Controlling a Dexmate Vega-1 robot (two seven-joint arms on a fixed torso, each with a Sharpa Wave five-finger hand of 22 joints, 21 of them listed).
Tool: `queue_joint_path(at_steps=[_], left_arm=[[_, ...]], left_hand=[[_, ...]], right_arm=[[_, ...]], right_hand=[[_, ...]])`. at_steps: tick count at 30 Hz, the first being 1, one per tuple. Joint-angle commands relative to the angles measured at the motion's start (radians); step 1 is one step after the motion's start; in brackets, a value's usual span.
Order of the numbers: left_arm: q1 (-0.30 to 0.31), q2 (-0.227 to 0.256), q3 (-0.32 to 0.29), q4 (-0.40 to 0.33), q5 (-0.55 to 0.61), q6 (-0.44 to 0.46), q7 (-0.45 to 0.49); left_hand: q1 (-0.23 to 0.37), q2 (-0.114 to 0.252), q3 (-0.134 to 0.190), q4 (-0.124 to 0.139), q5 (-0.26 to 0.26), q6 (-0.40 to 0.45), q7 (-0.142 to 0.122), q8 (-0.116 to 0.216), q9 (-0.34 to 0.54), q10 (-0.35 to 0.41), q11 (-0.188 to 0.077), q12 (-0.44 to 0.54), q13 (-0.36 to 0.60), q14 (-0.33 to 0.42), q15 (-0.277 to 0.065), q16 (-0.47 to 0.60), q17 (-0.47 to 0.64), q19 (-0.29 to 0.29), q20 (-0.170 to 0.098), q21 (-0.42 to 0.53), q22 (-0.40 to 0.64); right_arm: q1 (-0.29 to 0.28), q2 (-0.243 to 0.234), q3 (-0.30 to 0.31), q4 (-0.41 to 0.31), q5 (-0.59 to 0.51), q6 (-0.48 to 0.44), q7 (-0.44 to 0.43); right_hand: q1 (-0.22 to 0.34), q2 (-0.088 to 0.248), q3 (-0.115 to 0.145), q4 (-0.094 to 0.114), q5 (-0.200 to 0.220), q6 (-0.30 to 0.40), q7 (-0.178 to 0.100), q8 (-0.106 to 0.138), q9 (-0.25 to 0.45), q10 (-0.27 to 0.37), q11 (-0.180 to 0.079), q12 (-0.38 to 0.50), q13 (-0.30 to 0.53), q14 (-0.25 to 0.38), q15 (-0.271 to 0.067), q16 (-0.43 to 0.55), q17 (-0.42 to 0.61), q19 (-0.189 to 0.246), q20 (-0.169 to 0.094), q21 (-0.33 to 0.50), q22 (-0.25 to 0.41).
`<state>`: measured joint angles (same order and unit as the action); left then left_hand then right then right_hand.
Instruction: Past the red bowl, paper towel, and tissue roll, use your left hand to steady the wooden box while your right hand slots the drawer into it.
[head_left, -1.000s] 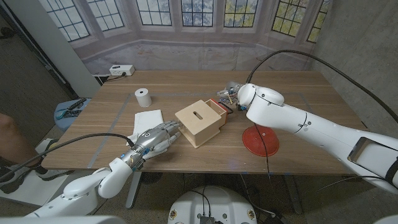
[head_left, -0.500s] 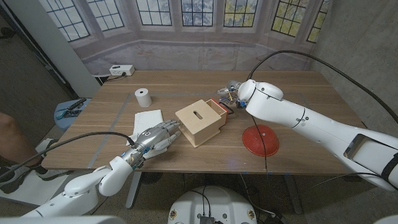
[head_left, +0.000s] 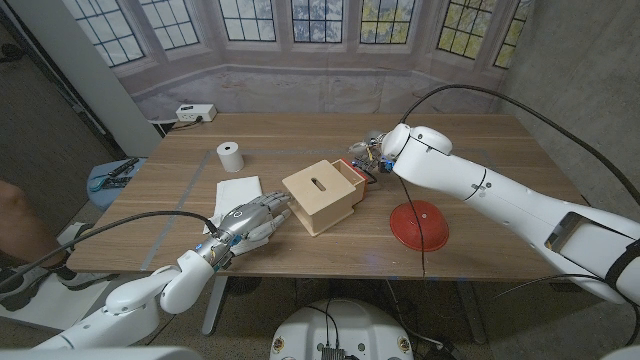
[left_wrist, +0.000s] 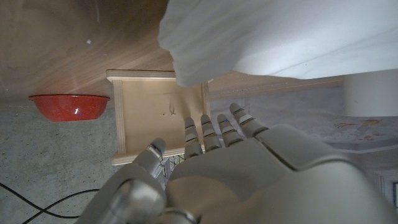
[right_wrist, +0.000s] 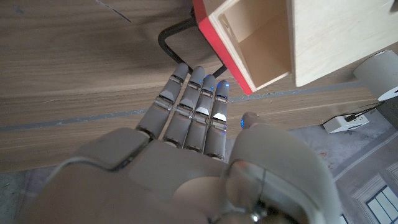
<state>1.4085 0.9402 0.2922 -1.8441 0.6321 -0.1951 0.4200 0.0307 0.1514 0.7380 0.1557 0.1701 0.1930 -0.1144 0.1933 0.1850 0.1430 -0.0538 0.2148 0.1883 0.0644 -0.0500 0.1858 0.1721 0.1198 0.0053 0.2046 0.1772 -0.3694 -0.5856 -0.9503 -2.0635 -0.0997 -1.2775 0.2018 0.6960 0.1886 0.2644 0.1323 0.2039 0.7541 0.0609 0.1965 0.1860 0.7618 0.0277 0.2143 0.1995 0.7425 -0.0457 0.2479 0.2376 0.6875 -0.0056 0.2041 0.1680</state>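
The wooden box stands mid-table with a slot in its top. Its drawer sticks partly out of the far right side and shows a red front with a black loop handle. My right hand is just behind the drawer with its fingers stretched toward the red front, holding nothing. My left hand reaches the box's near left side with straight fingertips at its wall. The red bowl, paper towel and tissue roll lie around the box.
A white device with a cable sits at the table's far left edge. A blue object lies off the left side, and a person's knee shows at the picture's left edge. My right arm's black cable hangs across the bowl.
My right forearm has swung back and away from the bowl, uncovering more of it; the right hand stays by the drawer. The left hand and box have not moved.
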Motion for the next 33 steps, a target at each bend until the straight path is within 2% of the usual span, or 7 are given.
queue_joint_path(at_steps=[1, 6, 15, 33], left_arm=[[-0.009, -0.002, 0.006, 0.006, -0.004, -0.001, 0.001], [-0.011, -0.005, 0.008, 0.008, -0.003, 0.001, 0.004], [-0.005, -0.005, 0.007, 0.004, -0.004, 0.010, 0.006], [-0.012, -0.006, 0.013, 0.015, -0.007, 0.001, 0.012]], left_hand=[[0.007, 0.002, 0.005, 0.001, 0.003, 0.004, -0.002, -0.002, 0.002, 0.005, -0.001, -0.003, 0.002, 0.009, 0.001, -0.004, 0.003, 0.004, -0.003, 0.000, 0.002], [0.008, 0.002, 0.006, 0.000, 0.003, 0.002, -0.003, -0.002, 0.002, 0.005, 0.000, -0.003, 0.002, 0.009, 0.001, -0.004, 0.003, 0.003, -0.004, -0.001, 0.002], [0.011, 0.002, 0.008, -0.003, 0.002, 0.004, -0.003, -0.002, 0.002, 0.006, 0.000, -0.003, 0.002, 0.010, 0.001, -0.004, 0.002, 0.003, -0.004, -0.001, 0.002], [0.015, 0.001, 0.012, -0.007, 0.002, 0.003, -0.004, -0.003, 0.002, 0.006, 0.000, -0.004, 0.002, 0.011, 0.001, -0.005, 0.001, 0.004, -0.005, -0.001, 0.002]], right_arm=[[-0.006, 0.019, 0.017, 0.013, 0.021, -0.008, 0.017], [-0.013, 0.027, 0.026, 0.018, 0.027, -0.006, 0.018], [-0.019, 0.037, 0.032, 0.015, 0.033, -0.004, 0.023], [-0.006, 0.045, 0.018, 0.010, 0.045, 0.012, 0.043]], right_hand=[[-0.002, -0.003, 0.014, -0.003, 0.010, 0.013, 0.001, 0.011, 0.001, 0.017, -0.001, 0.001, 0.001, 0.020, -0.005, 0.007, -0.003, 0.016, -0.003, 0.008, 0.003], [-0.003, -0.004, 0.024, -0.005, 0.010, 0.022, 0.001, 0.012, 0.001, 0.028, 0.000, 0.001, 0.001, 0.038, -0.001, 0.008, -0.008, 0.031, -0.015, 0.011, 0.004], [0.004, -0.006, 0.045, -0.016, 0.010, 0.027, 0.006, 0.011, 0.001, 0.037, -0.003, -0.002, 0.000, 0.059, -0.012, 0.006, -0.017, 0.060, -0.035, 0.017, 0.005], [-0.008, -0.015, 0.061, -0.019, 0.005, 0.030, 0.020, 0.008, 0.001, 0.043, 0.008, -0.010, -0.001, 0.115, -0.006, 0.014, -0.026, 0.101, -0.040, 0.026, 0.007]])
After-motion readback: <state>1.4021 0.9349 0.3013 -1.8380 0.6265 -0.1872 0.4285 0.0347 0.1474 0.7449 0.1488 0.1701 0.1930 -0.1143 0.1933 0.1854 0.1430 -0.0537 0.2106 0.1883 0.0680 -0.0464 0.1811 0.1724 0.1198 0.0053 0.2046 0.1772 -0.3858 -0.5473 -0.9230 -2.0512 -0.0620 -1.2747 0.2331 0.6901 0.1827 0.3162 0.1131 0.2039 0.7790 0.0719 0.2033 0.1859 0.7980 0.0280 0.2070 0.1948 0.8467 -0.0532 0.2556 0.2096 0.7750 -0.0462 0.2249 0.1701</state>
